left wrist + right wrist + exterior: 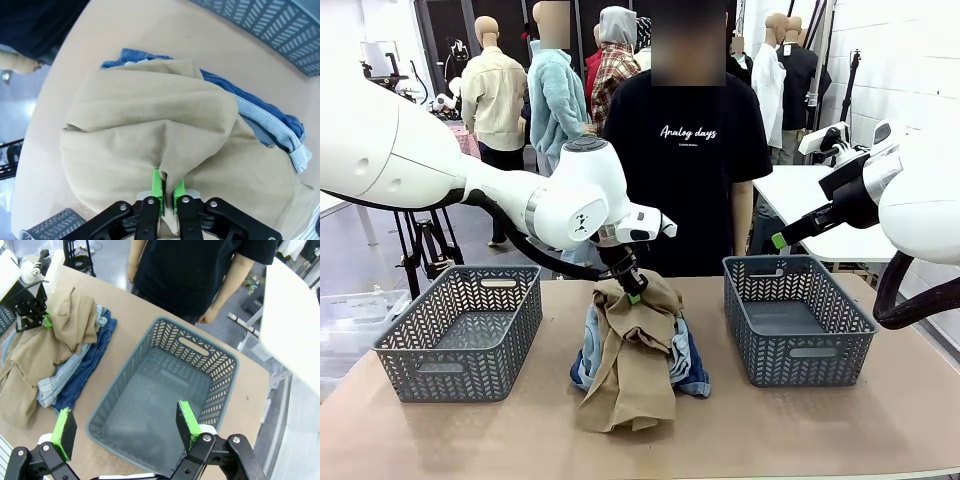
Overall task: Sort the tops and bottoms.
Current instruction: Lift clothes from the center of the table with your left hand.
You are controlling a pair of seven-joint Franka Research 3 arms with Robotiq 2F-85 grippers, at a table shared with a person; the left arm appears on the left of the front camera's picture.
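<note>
A pile of clothes lies mid-table between two baskets. On top is the long tan top [635, 350] [150, 130] [45, 340], draped over the dark blue denim shorts [690, 370] [260, 107] [82, 372] and a pale grey-blue denim piece [57, 382] [300, 157]. My left gripper [632, 292] [168, 192] [40, 320] is shut on a pinched fold of the tan top at the pile's far upper edge. My right gripper [122, 427] [778, 240] hangs open and holds nothing, above the right basket [795, 320] [165, 400].
An empty grey basket [460, 335] stands at the left, and the other at the right is empty too. A person in a black printed T-shirt [685, 150] stands at the table's far edge behind the pile. A white table [810, 195] is at the back right.
</note>
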